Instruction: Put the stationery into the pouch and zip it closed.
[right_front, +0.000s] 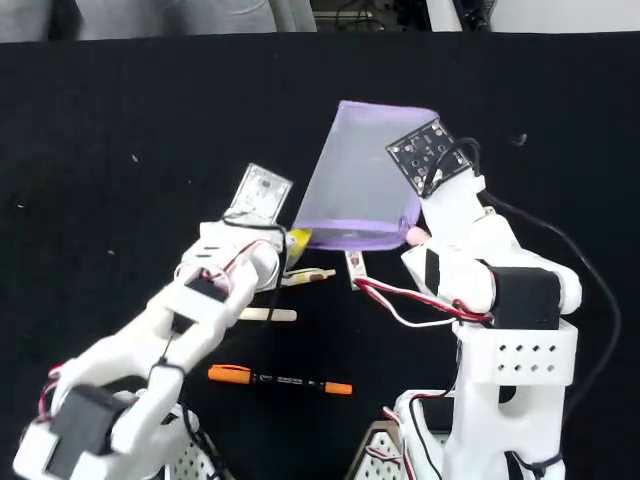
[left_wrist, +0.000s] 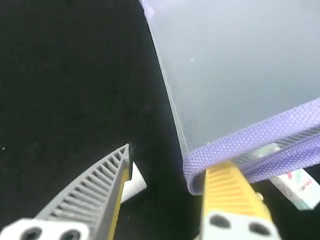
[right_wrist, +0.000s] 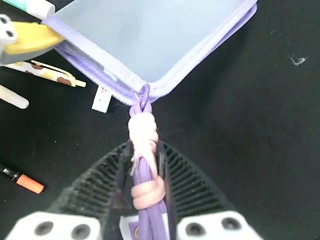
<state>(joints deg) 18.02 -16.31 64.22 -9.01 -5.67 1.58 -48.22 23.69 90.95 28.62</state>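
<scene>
Pouch (right_front: 365, 185) see-through lilac, purple woven zip edge. Pull cord (right_wrist: 142, 131) purple and pink. Marker (right_front: 280, 380) black barrel, 2 orange ends. Pen (right_wrist: 50, 72) cream with brown spots. Counter (right_front: 120, 120) plain black. Left pincer (left_wrist: 172, 160) yellow and grey, ribbed; right pincer (right_wrist: 145, 147) black, ribbed

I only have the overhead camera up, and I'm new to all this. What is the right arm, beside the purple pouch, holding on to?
Observer: Its wrist camera shows the right claw shut on the purple-and-pink zipper cord at a corner of the pouch.
Operator: And the other arm's claw?
Observer: The left claw is open, with one yellow finger at the pouch's purple edge.
</scene>
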